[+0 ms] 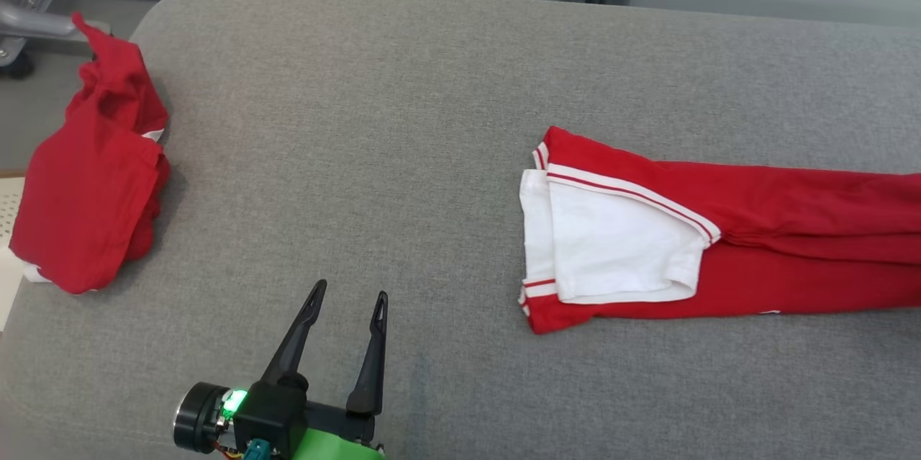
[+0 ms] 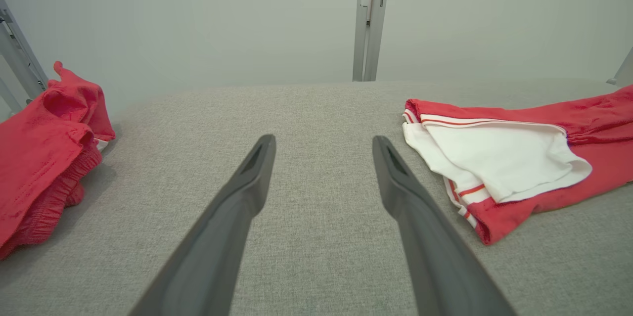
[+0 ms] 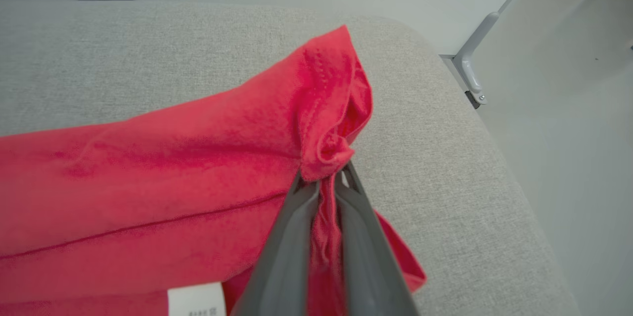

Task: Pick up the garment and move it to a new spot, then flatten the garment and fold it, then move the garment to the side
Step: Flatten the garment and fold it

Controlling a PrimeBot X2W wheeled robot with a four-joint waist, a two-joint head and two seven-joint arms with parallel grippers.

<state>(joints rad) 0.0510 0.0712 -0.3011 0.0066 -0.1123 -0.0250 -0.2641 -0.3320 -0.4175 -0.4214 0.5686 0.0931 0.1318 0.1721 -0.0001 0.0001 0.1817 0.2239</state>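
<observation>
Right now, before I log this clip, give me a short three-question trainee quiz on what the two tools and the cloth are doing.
1. True or false: the left tool is shut on the crumpled red cloth.
2. Pick one: the right tool pinches A) a bunched red edge of the garment, B) a bottle, C) nothing.
3. How many separate red cloth items lie on the grey table in the head view?

Key
1. False: it stands open over bare table, apart from that cloth.
2. A.
3. Two.
</observation>
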